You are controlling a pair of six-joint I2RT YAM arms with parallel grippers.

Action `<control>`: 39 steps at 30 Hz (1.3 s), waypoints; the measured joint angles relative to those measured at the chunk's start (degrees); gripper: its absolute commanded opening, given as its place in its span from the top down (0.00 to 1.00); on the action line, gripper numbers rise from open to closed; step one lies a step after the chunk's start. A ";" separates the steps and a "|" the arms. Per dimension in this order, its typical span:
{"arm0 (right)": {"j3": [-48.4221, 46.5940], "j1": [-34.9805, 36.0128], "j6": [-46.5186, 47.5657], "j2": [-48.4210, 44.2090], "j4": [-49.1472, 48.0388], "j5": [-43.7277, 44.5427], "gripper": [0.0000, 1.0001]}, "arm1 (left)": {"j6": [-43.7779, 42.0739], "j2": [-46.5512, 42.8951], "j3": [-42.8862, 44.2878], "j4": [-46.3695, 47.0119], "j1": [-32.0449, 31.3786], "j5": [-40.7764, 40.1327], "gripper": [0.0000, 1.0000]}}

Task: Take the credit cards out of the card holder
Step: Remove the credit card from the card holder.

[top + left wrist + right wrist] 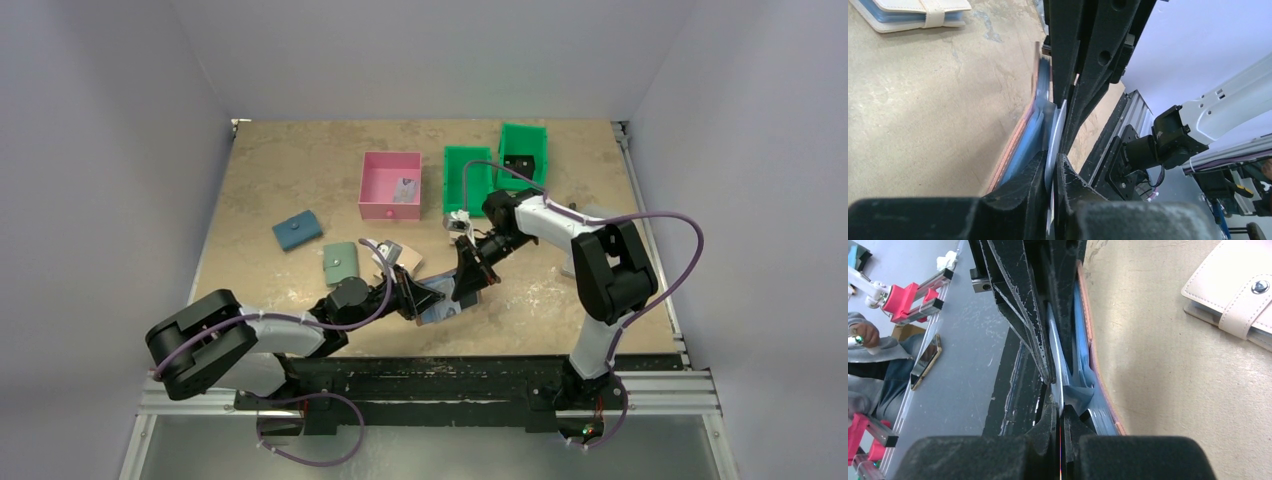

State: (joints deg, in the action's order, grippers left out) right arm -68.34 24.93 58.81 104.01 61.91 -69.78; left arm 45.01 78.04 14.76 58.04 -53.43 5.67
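Looking along both wrist views, we see the left gripper [1052, 172] pinched shut on the edge of a thin pale grey plastic card [1057, 125]. The right gripper [1060, 422] is closed on what looks like the same card from the opposite end, so the two sets of black fingers meet nose to nose. The small reddish-brown leather card holder [1020, 135], with its light blue lining, sits open just beside them on the tan bench [923, 100], near the front edge between the two arms and seen edge-on. Whether the card has fully cleared its pocket we cannot tell. We judge the card light, stiff and slick, so it is best held by a short edge between flat pads and drawn straight along its own plane. The limp leather would likely drag along with it unless pinned. We see what may be a black card in the right-hand green bin. A beige snap wallet [1233, 295] lies well apart.
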 measured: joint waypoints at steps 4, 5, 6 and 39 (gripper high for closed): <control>-0.11 0.02 1.81 0.00 1.70 0.13 1.00 | -0.15 -2.40 -0.07 -3.17 0.09 -1.44 0.64; -0.13 0.02 2.75 0.00 2.56 0.50 1.00 | -0.24 -2.95 -0.09 -3.63 0.15 -1.88 0.59; -0.13 0.00 3.69 0.00 3.43 0.96 1.00 | -0.20 -3.58 -0.11 -3.98 0.17 -2.29 0.54; -0.22 -0.13 4.72 -0.02 4.07 4.31 1.00 | 1.97 -7.54 -2.49 -6.23 0.35 -2.25 0.62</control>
State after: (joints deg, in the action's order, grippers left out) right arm -68.55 24.80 63.53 103.98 65.98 -65.47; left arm 46.98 70.50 12.27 51.81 -53.08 3.42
